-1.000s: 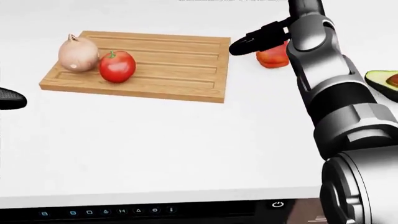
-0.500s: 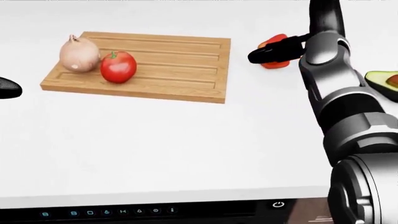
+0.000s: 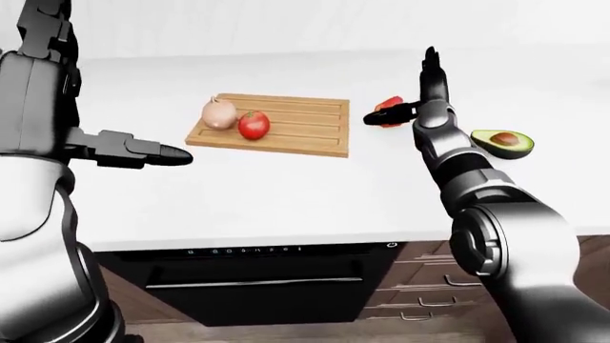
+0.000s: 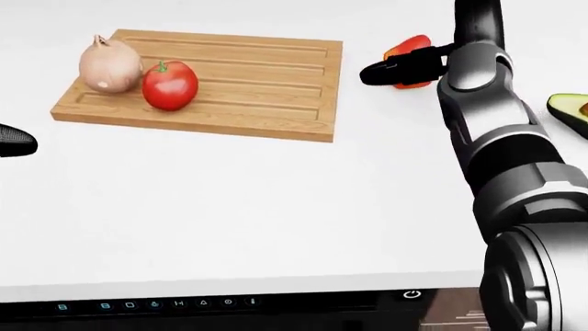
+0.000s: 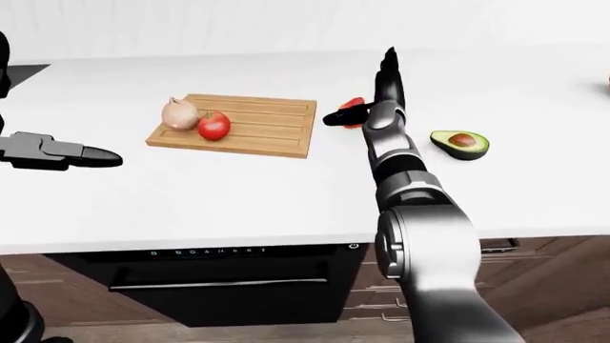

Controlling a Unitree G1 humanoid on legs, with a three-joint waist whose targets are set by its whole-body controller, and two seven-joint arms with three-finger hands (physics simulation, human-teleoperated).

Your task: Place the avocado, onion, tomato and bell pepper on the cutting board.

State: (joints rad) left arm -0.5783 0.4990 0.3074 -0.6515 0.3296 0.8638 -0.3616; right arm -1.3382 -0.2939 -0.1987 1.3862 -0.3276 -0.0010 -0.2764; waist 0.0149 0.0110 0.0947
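The right hand (image 3: 405,107) stands open-fingered beside the bell pepper (image 4: 410,56), off the cutting board's (image 4: 267,83) right edge; onion (image 4: 109,65) and tomato (image 4: 170,85) sit at its left end, avocado (image 3: 503,141) farther right on the counter (image 4: 229,214); the left hand (image 3: 143,149) hovers open

White counter (image 4: 229,221) is seen carrying a wooden board (image 4: 248,83) at upper left of the head view, a red pepper (image 4: 409,52) just right of it, and a halved avocado (image 3: 503,141) well apart at right.
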